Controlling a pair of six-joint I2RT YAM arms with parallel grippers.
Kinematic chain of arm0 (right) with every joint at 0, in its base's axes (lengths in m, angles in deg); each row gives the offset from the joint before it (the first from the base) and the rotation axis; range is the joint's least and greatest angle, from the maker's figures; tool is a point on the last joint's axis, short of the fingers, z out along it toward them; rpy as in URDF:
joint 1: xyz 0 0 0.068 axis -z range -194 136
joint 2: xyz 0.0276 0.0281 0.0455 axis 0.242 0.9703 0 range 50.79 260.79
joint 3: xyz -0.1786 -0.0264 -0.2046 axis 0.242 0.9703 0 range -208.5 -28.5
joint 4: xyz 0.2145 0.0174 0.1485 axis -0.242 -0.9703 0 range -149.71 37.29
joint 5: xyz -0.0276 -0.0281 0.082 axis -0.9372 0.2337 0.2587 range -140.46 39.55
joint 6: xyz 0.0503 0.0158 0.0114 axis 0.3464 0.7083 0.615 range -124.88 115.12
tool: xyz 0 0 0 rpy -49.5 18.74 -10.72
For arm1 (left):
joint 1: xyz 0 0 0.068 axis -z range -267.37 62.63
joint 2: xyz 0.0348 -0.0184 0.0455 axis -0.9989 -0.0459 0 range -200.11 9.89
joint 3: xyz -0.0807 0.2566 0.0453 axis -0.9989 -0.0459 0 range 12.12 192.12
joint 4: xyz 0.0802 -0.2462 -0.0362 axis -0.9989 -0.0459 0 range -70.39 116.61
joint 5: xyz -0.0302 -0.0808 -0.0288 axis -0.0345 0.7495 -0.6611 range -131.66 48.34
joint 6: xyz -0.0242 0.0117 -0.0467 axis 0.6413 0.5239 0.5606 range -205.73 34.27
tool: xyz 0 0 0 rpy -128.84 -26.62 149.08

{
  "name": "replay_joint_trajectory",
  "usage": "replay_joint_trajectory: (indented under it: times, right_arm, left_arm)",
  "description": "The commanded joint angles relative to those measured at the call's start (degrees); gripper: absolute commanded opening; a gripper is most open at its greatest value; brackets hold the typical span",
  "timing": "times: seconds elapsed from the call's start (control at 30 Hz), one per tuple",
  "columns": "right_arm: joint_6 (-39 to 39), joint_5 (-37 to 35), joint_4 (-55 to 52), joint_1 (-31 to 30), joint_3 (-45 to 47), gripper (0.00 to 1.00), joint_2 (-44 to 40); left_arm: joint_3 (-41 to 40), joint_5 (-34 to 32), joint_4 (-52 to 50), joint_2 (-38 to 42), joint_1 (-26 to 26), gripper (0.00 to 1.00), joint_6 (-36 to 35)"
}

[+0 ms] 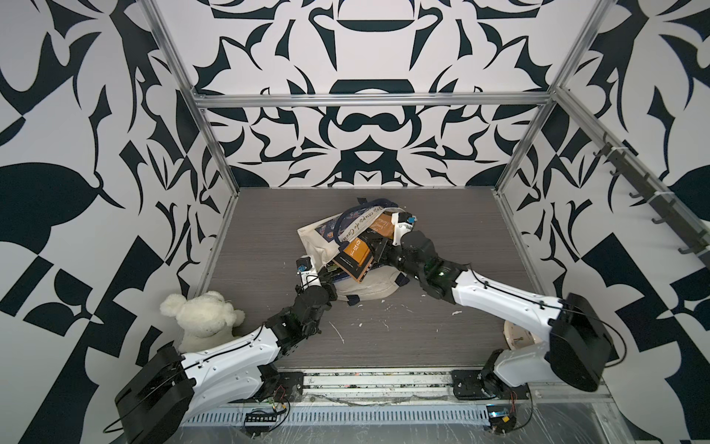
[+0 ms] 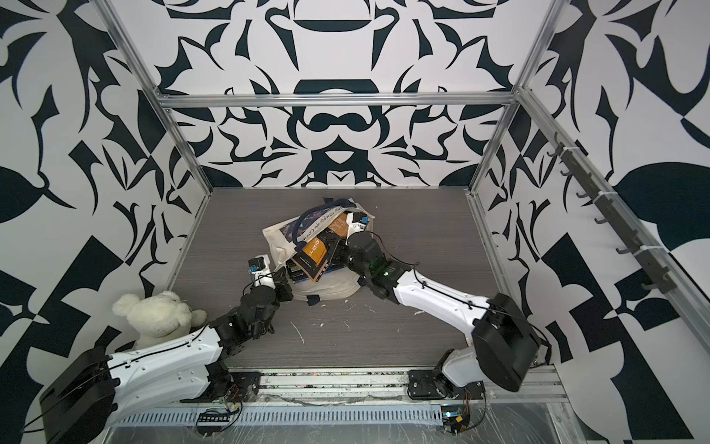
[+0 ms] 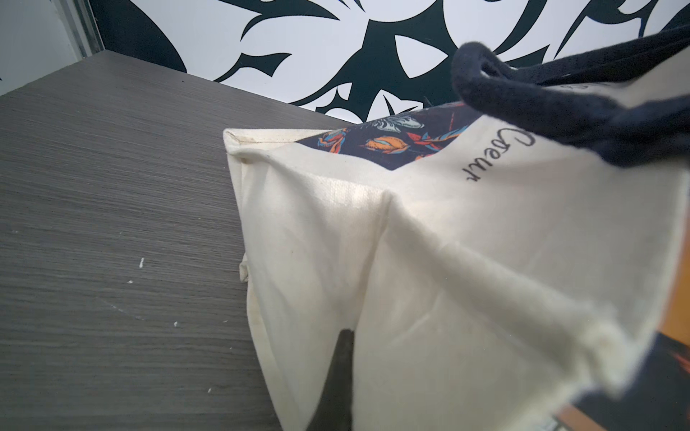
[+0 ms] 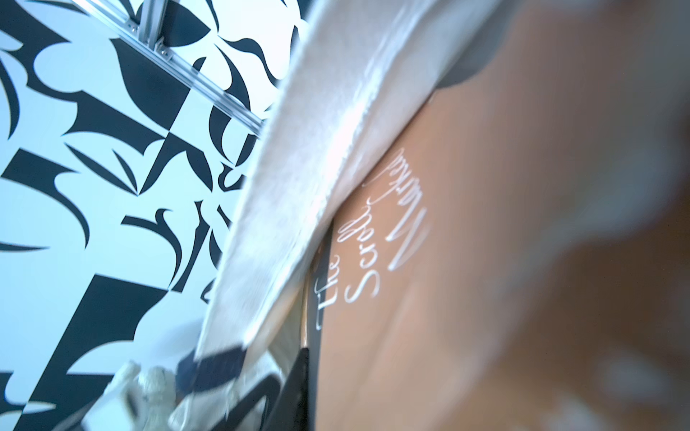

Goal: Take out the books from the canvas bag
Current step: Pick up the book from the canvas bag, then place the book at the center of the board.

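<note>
The books point(image 1: 355, 255), lying half out of the canvas bag point(image 1: 317, 240) at desk point(image 1: 422, 338) centre along roughly 1-to-7 o'clock, are met at their 3 o'clock edge by the nearer right pincer point(image 1: 379, 248), its opening indiscernible, while the bag's cloth is pinched at 7 o'clock by the left pincer point(image 1: 329, 277).

Black-and-white patterned walls point(image 1: 369, 50), aluminium frame rails point(image 1: 369, 100), grey woodgrain tabletop point(image 1: 269, 230), dark hook rack point(image 1: 653, 198) along one side
</note>
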Motion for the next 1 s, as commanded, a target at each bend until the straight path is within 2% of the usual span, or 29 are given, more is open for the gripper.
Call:
replay_joint_trajectory:
  times: [0.0,0.2,0.33,0.43,0.7,0.83,0.97]
  right_arm:
    - [-5.6,1.0,-3.1,0.2,-0.2,0.00,-8.7]
    - [-10.6,-5.5,-12.7,0.2,1.2,0.00,-23.7]
    - [-13.4,-16.3,-16.7,0.3,3.1,0.00,-33.0]
    - [-13.4,-25.0,-15.9,0.4,6.8,0.00,-39.5]
    - [-12.5,-43.6,-12.7,1.2,16.4,0.00,-49.2]
    - [-9.4,-45.9,-9.8,3.3,22.1,0.00,-49.7]
    - [-2.1,-43.6,-6.9,7.8,27.3,0.00,-47.1]
  left_arm:
    - [0.2,-1.9,-0.1,0.8,0.0,0.00,0.3]
    - [-0.2,-2.7,-0.6,2.3,0.0,0.00,0.4]
    - [-0.1,-2.6,-0.8,2.0,0.0,0.00,0.5]
    - [0.1,-2.4,-1.0,1.8,0.0,0.00,0.5]
    - [0.1,-2.2,-1.2,2.2,0.0,0.00,0.4]
    - [0.1,-2.1,-1.3,2.3,0.0,0.00,0.4]
    - [0.1,-2.0,-1.6,2.7,0.0,0.00,0.3]
